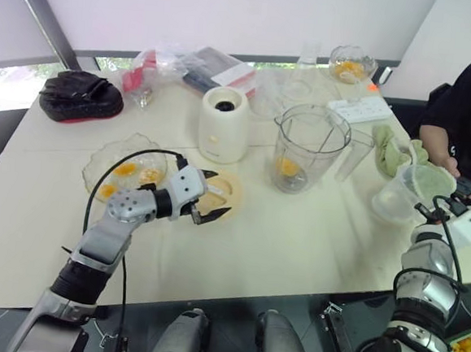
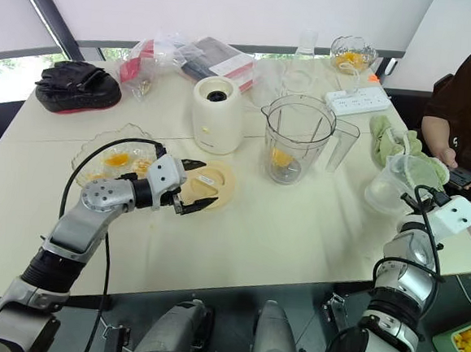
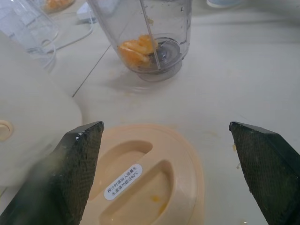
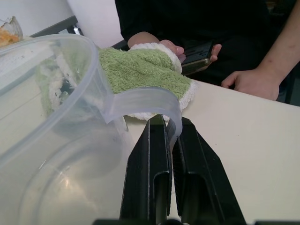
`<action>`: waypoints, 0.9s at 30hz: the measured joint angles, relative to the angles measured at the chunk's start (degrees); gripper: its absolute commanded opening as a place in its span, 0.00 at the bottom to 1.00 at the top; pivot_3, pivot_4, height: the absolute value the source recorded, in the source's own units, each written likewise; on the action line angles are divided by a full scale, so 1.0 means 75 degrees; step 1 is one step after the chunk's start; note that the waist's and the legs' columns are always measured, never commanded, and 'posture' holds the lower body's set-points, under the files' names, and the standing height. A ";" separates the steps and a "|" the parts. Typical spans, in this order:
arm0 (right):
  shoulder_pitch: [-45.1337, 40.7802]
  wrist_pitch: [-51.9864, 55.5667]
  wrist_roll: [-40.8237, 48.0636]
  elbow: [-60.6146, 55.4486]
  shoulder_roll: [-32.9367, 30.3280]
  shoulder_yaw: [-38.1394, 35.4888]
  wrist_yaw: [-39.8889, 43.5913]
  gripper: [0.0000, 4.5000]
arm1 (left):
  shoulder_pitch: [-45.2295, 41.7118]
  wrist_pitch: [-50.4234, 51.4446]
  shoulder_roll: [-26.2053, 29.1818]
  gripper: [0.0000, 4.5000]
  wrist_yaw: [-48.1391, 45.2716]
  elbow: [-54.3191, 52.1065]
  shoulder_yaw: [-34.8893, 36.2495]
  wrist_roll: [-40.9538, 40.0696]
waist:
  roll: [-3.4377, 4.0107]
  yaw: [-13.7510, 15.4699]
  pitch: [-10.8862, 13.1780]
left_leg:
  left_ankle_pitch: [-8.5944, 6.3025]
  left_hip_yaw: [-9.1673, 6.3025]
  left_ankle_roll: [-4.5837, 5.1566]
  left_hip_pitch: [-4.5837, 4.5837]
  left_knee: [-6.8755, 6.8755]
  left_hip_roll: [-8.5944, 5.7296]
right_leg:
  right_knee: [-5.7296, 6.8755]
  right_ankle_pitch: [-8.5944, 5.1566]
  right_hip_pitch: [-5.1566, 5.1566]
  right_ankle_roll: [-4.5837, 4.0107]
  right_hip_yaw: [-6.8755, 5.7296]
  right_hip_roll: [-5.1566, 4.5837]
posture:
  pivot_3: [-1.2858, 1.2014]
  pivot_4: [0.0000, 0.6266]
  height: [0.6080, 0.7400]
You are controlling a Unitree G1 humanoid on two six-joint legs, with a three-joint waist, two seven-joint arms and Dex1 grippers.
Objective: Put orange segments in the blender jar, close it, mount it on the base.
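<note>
Right by my left gripper (image 2: pixel 200 183) sits a flat beige lid (image 3: pixel 150 183), jaws spread wide w/ nothing between them, one finger (image 3: pixel 61 180) each side of the lid but above it, not touching. Just behind that lid is the base (image 2: pixel 216 113), cream, dark socket on top. To its left a scalloped glass bowl (image 1: pixel 98 159) holds orange segments (image 1: pixel 125 169). Beyond the lid, to the right of the base, stands the jar (image 1: pixel 307 149), upright on the table (image 1: pixel 296 238), lid off, one or two segments at the bottom by the blade. My right gripper (image 4: pixel 169 150) is at the table's right edge, fingers pinched tight on the handle of a clear plastic pitcher (image 4: pixel 51 140). Green cloth (image 4: pixel 140 70) lies just behind the pitcher; a person's hand (image 4: pixel 157 44) w/ a phone past it
</note>
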 measured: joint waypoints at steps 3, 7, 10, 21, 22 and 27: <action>0.0154 0.0020 0.0010 -0.0168 0.0009 0.0074 -0.0051 0.00 | -0.0009 -0.0006 -0.0036 1.00 -0.0001 0.0019 -0.0002 0.0000 | 0.0000 0.0005 0.0000 | 0.0000 0.0000 -0.0001 0.0000 0.0000 0.0000 | 0.0000 0.0000 0.0000 0.0000 0.0000 0.0000 | 0.52 0.24 1.00; 0.0351 0.0127 0.0089 -0.0432 0.0051 0.0116 -0.0068 0.15 | -0.0049 -0.0045 -0.0100 1.00 -0.0003 0.0049 -0.0013 0.0003 | 0.0000 0.0011 0.0000 | 0.0000 -0.0001 0.0000 0.0000 0.0000 0.0000 | 0.0000 0.0000 0.0001 0.0000 -0.0001 0.0000 | 0.52 0.24 1.00; 0.0508 0.0251 0.0107 -0.0446 0.0115 0.0122 -0.0144 0.45 | -0.0105 -0.0117 -0.0160 1.00 -0.0006 0.0168 -0.0017 0.0004 | 0.0001 0.0003 0.0000 | 0.0000 0.0001 0.0000 0.0000 0.0000 0.0000 | -0.0001 0.0000 0.0001 0.0000 0.0000 0.0000 | 0.52 0.24 1.00; 0.0891 0.0621 0.0133 -0.1075 0.0193 0.0296 -0.0273 1.00 | -0.0141 -0.0220 -0.0238 1.00 -0.0058 0.0314 -0.0079 0.0018 | 0.0001 -0.0015 0.0000 | -0.0002 0.0000 0.0003 0.0003 0.0000 0.0002 | 0.0000 0.0000 0.0001 0.0000 0.0000 0.0002 | 0.52 0.24 1.00; 0.0999 0.0671 0.0133 -0.1267 0.0251 0.0336 -0.0299 1.00 | -0.0139 -0.0258 -0.0238 1.00 -0.0066 0.0314 -0.0092 0.0020 | 0.0001 -0.0011 0.0000 | -0.0002 0.0001 0.0003 0.0003 0.0000 0.0002 | 0.0000 0.0000 0.0001 0.0000 0.0000 0.0002 | 0.52 0.24 1.00; 0.1644 0.1079 0.0139 -0.2186 0.0553 0.0506 -0.0461 1.00 | -0.0120 -0.0283 -0.0239 1.00 -0.0065 0.0313 -0.0151 0.0023 | 0.0003 -0.0001 0.0000 | -0.0003 0.0001 0.0005 0.0003 -0.0001 0.0001 | 0.0000 0.0000 0.0001 0.0000 0.0001 0.0001 | 0.52 0.24 1.00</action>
